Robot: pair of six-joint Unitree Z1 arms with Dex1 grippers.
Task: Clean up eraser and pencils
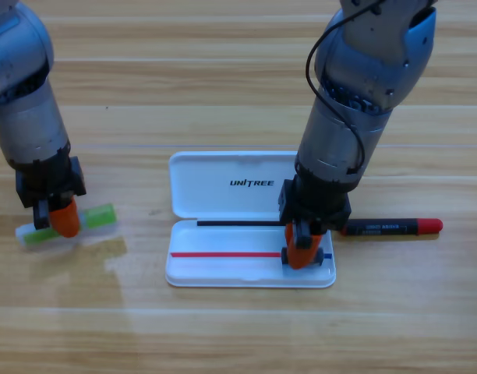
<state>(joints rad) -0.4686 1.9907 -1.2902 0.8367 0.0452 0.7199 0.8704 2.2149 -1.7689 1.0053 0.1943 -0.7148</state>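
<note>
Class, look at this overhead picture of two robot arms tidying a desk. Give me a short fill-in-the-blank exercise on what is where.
1. The left gripper is down on the ____ pencil.
2. The right gripper is over the lower tray of the open white ____.
3. The black pencil with red ends lies on the table to the ____ of that case.

Missing words: green; case; right

Glossy white plastic case [223, 187] on a smooth, sheeny wooden table [223, 78].

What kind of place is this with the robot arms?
Probably a robot lab or test bench: a wooden table, an open white case marked Unitree, the left gripper on a green pencil, the right gripper over the case.
</note>
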